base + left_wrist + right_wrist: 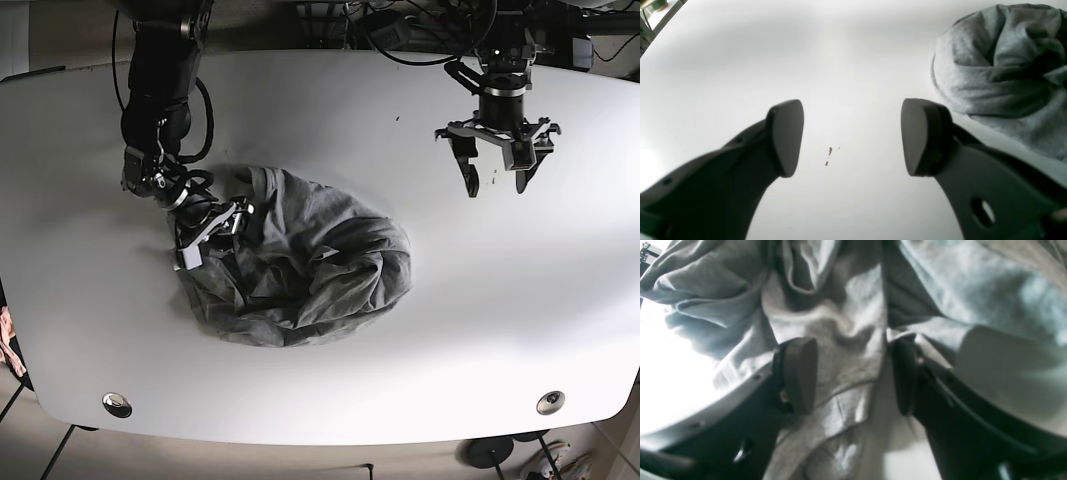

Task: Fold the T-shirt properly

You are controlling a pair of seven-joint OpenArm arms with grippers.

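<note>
The grey T-shirt (300, 262) lies in a crumpled heap in the middle of the white table (500, 320). My right gripper (212, 232) is low at the heap's left edge. In the right wrist view that gripper (853, 373) is open, its jaws apart, with wrinkled T-shirt (843, 323) cloth lying between and beyond the fingers (800, 373). Over bare table far to the right of the heap, my left gripper (497, 168) hangs open. In the left wrist view the left gripper (851, 136) holds nothing, and the T-shirt (1000, 66) bulges at the upper right.
Small brown specks (829, 151) mark the table below the left gripper. Round metal fittings (117, 404) (549, 402) sit near the table's front corners. Cables and dark gear (400, 25) line the back edge. Floor shows past the table's front edge.
</note>
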